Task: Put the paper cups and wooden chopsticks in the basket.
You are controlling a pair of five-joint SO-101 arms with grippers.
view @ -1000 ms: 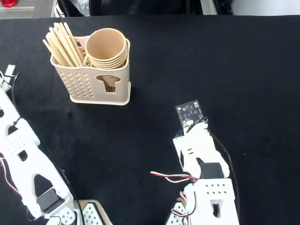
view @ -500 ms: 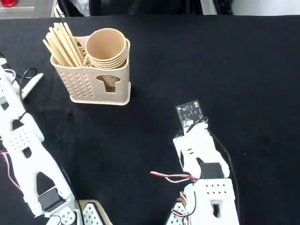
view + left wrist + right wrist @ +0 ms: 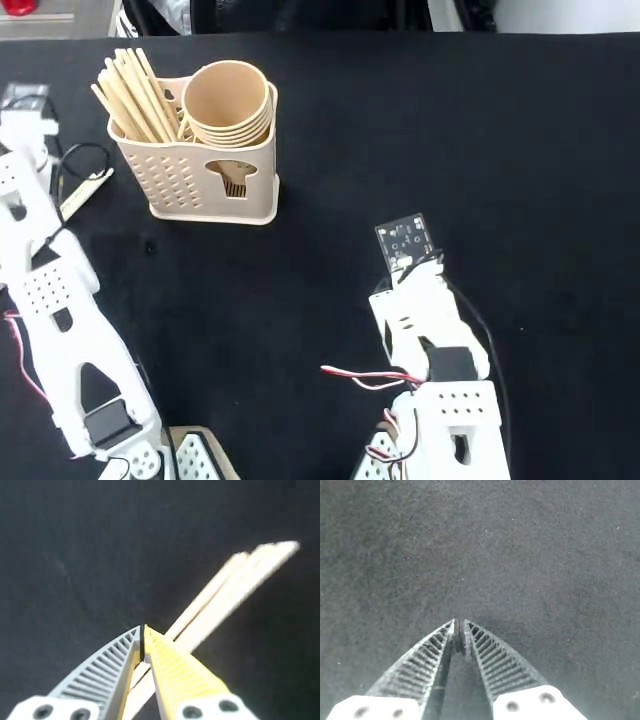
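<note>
A beige perforated basket (image 3: 195,185) stands at the back left of the black table. It holds a stack of paper cups (image 3: 227,102) and a bundle of wooden chopsticks (image 3: 130,93). My left gripper (image 3: 143,631) is shut on a pair of wooden chopsticks (image 3: 235,582) that jut out past its tips. In the high view those chopsticks (image 3: 86,192) hang just left of the basket, beside the left arm (image 3: 35,260). My right gripper (image 3: 458,627) is shut on nothing over bare black cloth; the right arm (image 3: 425,330) sits at the front centre.
The black table (image 3: 450,130) stretches wide to the right of the basket. Red and grey objects (image 3: 20,8) lie beyond the table's far left edge. Arm bases (image 3: 190,455) occupy the front edge.
The left arm has swung towards the right, carrying the chopsticks from the table's left edge closer to the basket. The right arm has kept still.
</note>
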